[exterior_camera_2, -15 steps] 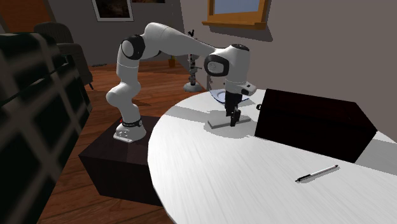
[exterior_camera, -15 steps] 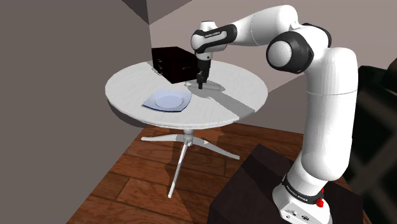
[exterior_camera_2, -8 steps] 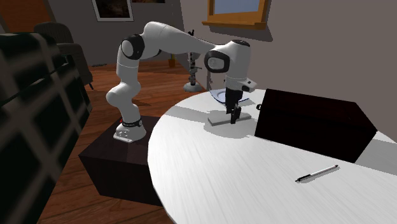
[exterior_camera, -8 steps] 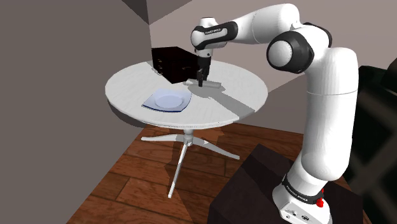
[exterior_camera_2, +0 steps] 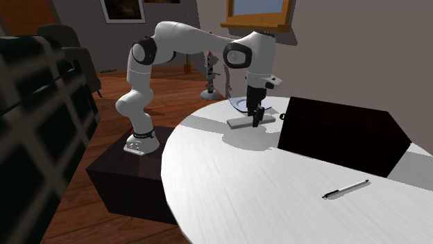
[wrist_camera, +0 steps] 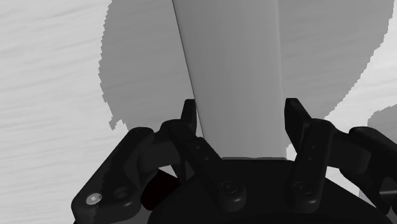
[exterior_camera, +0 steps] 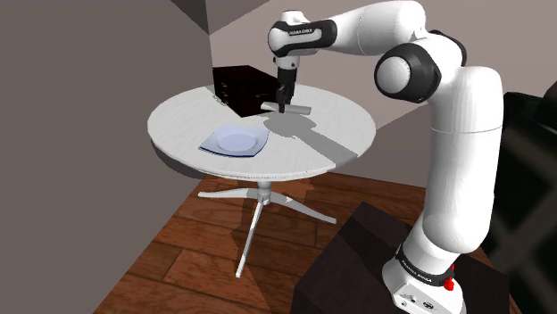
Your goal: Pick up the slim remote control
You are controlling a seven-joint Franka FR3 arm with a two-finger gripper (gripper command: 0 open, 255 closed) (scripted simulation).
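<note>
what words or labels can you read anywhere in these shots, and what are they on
No text reads clearly enough to quote.
Dark lettering on the arm's wrist link: too small to read.
Lettering on the arm's base: too small to read.
On the slim remote, clasped in the gripper: plain grey face, no marks.

Shoulder camera sat high beside the stand (exterior_camera: 353,259) and looked down-left over the round table (exterior_camera: 178,120). Second exterior sat low across the table, close to its top, facing the arm (exterior_camera_2: 180,38). Wrist camera looked along the gripper (wrist_camera: 242,109), very near the grey remote (wrist_camera: 232,63). Both exteriors shared table, arm, stand.
</note>
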